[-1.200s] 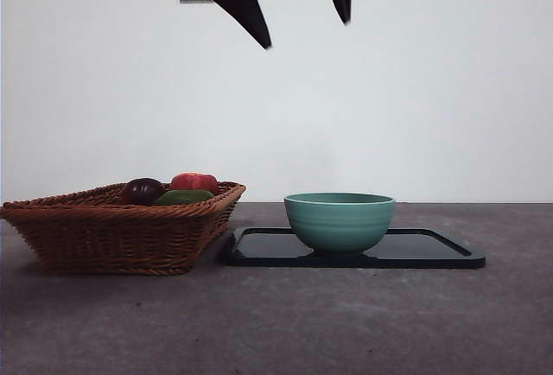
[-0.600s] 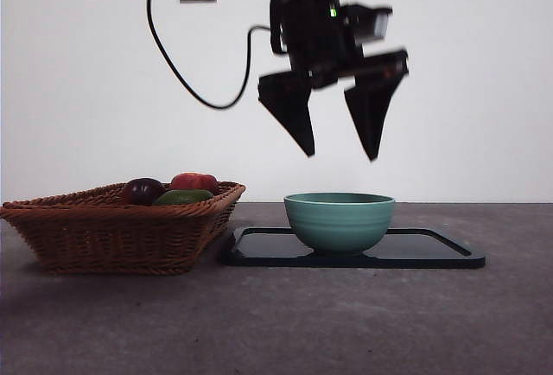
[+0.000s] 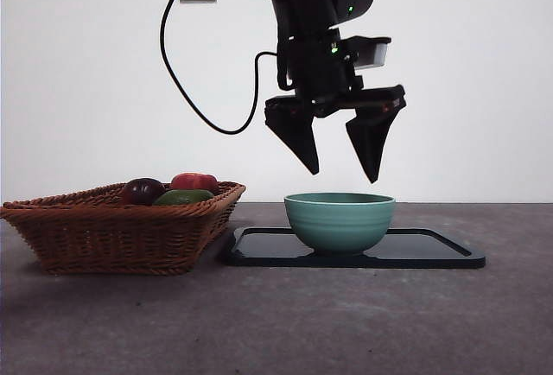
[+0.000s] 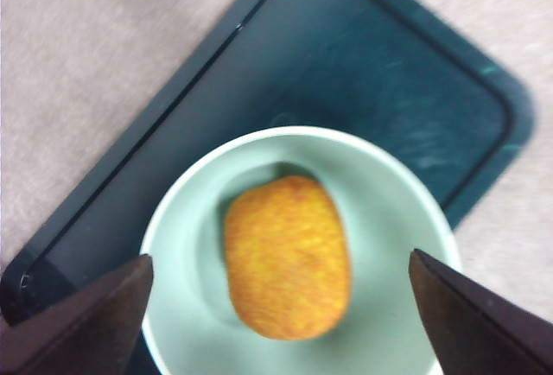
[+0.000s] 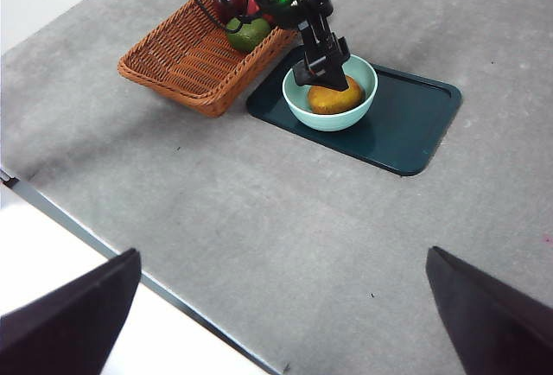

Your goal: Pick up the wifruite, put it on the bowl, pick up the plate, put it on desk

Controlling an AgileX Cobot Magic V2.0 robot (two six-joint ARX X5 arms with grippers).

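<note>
1. while the wifruite (image 4: 287, 258) lies inside the bowl (image 4: 389, 219), the left tool (image 3: 339, 170) hangs just above the bowl's rim with its jaws spread apart and nothing between them;
2. the bowl stands on the plate (image 3: 432, 250), a dark flat tray on the desk (image 3: 276, 323), just beside the wicker basket (image 3: 121, 232) that holds the dark purple fruit (image 3: 143, 190), the green fruit (image 3: 183, 196) and a red one (image 3: 195, 181);
3. the first half of the task looks done, but the left tool is heading down toward the bowl, not the plate;
4. when the plate's turn comes, take it by a bare edge away from the bowl, close firmly on the rim, and keep it level so the bowl and fruit do not slide;
5. the right tool (image 5: 276, 323) waits well apart above the desk, jaws wide and empty; it seems better placed for the plate's free end.
</note>
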